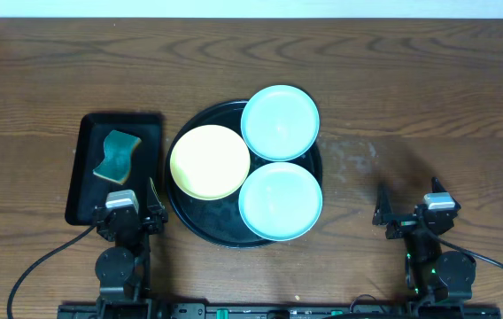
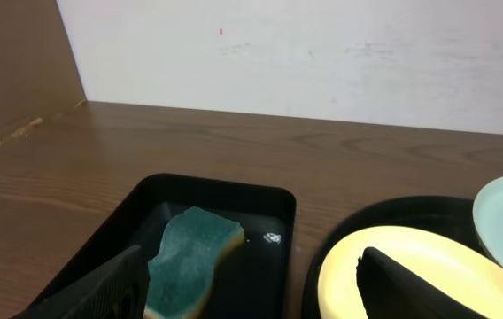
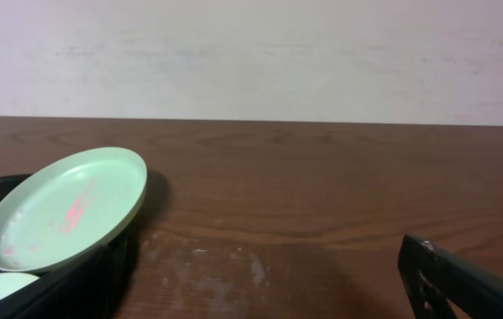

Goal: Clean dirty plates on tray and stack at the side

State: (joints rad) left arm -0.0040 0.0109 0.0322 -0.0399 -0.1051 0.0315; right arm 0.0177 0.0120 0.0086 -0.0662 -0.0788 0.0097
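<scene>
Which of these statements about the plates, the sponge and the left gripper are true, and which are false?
1. The yellow plate lies on the round tray. True.
2. The sponge lies on a plate. False: it is in the rectangular tray.
3. The left gripper grips the sponge. False: it is open and empty.
4. The tilted mint plate bears reddish smears. True.

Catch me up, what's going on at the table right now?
Nothing is being handled yet. The left hand and right hand sit open and empty, back from the work. The yellow plate, far mint plate and near mint plate lie on the round tray; the far one shows red smears. The sponge rests in the rectangular tray.
</scene>
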